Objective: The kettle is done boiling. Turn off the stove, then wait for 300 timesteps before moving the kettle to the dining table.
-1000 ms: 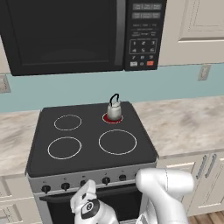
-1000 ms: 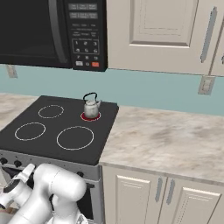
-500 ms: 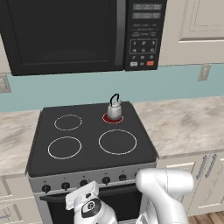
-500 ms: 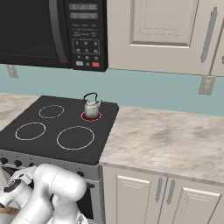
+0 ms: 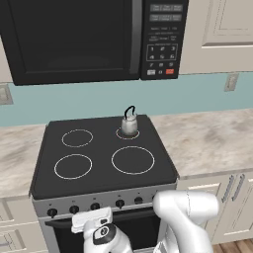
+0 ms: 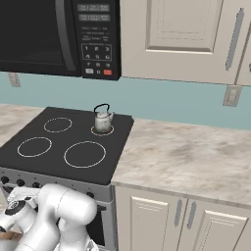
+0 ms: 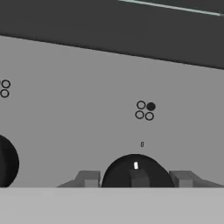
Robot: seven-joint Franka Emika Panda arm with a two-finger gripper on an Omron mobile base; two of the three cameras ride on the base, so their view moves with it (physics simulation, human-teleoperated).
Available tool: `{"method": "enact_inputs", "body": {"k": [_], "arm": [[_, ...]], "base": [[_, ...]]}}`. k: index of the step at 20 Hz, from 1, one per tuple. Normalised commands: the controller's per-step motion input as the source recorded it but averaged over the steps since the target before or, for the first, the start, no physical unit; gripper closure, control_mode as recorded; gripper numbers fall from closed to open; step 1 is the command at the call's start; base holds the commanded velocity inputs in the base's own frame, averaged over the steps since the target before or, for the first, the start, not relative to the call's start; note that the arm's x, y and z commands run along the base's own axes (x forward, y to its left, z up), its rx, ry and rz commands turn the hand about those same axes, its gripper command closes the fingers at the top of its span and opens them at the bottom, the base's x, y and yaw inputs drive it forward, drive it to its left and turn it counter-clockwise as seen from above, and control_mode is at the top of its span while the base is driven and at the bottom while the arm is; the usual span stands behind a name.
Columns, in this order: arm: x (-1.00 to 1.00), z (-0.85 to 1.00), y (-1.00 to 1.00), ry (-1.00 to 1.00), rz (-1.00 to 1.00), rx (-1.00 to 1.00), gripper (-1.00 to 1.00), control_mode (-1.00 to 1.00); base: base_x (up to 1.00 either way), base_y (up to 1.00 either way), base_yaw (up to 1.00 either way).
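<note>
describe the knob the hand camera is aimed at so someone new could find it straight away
Start at the stove under the microwave and look along the silver front panel below the black glass. In the hand view, it is the black knob sitting between the tool's two fingertips. Unlike its neighbour at the left edge, it shows a small white mark.

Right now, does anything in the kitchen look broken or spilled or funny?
Nothing stands out. The kettle sits upright on the stove's back right burner, no spills. The gripper is at a front knob.
</note>
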Motion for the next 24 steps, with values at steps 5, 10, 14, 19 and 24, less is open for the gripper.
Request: {"method": "enact_inputs", "body": {"k": [5,10,14,19,24], "arm": [[0.22,-0.01,0.00,0.00,0.00,0.42,1.00,-1.00],[0.24,-0.01,0.00,0.00,0.00,0.42,1.00,-1.00],[0.24,-0.09,0.00,0.00,0.00,0.41,1.00,-1.00],[0.10,-0.15,0.00,0.00,0.00,0.39,1.00,-1.00],[0.08,-0.25,0.00,0.00,0.00,0.33,-1.00,-1.00]], "base": [[0.00,0.00,0.00],[0.00,0.00,0.00],[0.00,0.00,0.00],[0.00,0.00,0.00],[0.00,0.00,0.00]]}}
